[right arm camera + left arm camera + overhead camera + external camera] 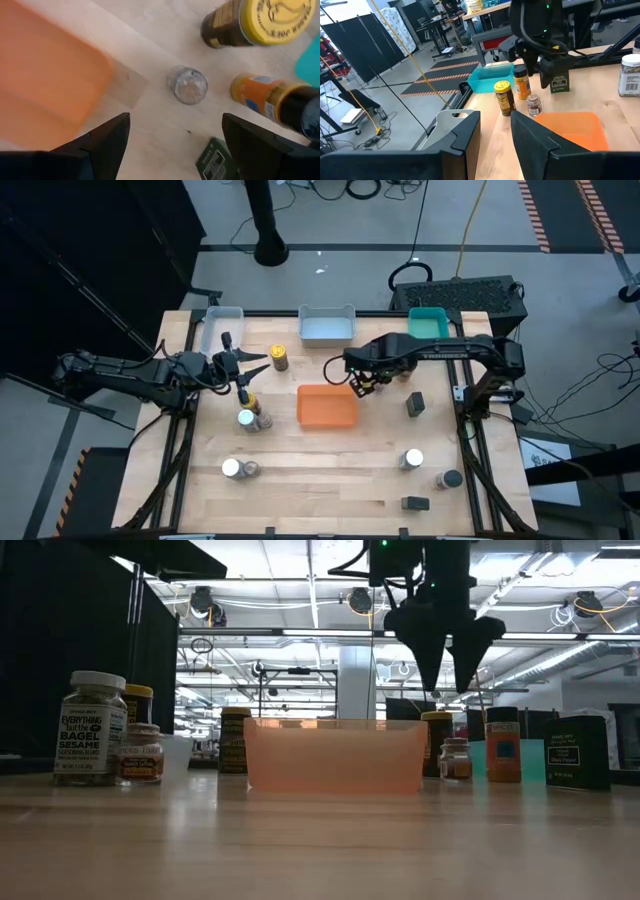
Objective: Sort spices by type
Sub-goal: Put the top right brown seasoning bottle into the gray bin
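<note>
Small spice jars stand scattered on the wooden table. My right gripper (360, 384) (445, 655) hovers open above the table just off the orange tray's (327, 406) far right corner. Below it, in the right wrist view, stand a small clear-lidded jar (187, 85), a yellow-lidded jar (255, 22) and an orange-bodied, dark-lidded jar (272, 97). My left gripper (244, 366) (495, 132) is open and held above the table's left part, near a yellow-lidded jar (279, 357). Two more jars (249, 413) stand just near of it.
A clear tray (222, 326), a blue-grey tray (327, 327) and a teal tray (430, 323) line the far edge. Dark boxes (415, 403) (415, 503) and further jars (238, 468) (413, 459) (450, 478) stand nearer. A white-lidded bagel-seasoning jar (90, 728) stands close to the low camera.
</note>
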Tool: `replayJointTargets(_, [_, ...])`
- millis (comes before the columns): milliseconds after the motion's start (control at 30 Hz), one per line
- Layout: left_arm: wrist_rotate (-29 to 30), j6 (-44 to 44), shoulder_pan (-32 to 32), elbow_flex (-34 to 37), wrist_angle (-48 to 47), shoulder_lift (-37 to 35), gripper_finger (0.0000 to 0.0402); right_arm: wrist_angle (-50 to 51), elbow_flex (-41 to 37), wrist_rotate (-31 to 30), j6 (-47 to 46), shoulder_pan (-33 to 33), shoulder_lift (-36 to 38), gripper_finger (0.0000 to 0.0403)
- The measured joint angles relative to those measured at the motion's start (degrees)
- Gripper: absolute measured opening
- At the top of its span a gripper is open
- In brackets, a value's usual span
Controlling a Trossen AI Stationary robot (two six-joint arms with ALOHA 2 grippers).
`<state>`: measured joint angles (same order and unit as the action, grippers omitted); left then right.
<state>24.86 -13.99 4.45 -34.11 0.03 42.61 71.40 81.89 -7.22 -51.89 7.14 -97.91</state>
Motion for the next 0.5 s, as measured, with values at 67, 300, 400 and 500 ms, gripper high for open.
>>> replayJointTargets(67, [0.00, 0.01, 0.01, 0.00, 0.00, 0.01, 0.0115, -0.79, 0.00, 0.00, 0.02, 0.52, -0.54, 0.0298])
replayJointTargets(300, [0.02, 0.01, 0.00, 0.02, -0.09, 0.00, 0.0115, -0.85, 0.00, 0.09, 0.47, 2.18, -3.80, 0.0298])
replayJointTargets(400, [0.02, 0.01, 0.00, 0.02, -0.09, 0.00, 0.0115, -1.01, -0.11, 0.13, 0.43, 3.00, -4.31, 0.0298])
replayJointTargets(500, [0.02, 0.01, 0.00, 0.02, -0.12, 0.01, 0.0115, -3.31, -1.43, 2.26, 0.38, 4.11, -4.29, 0.0298])
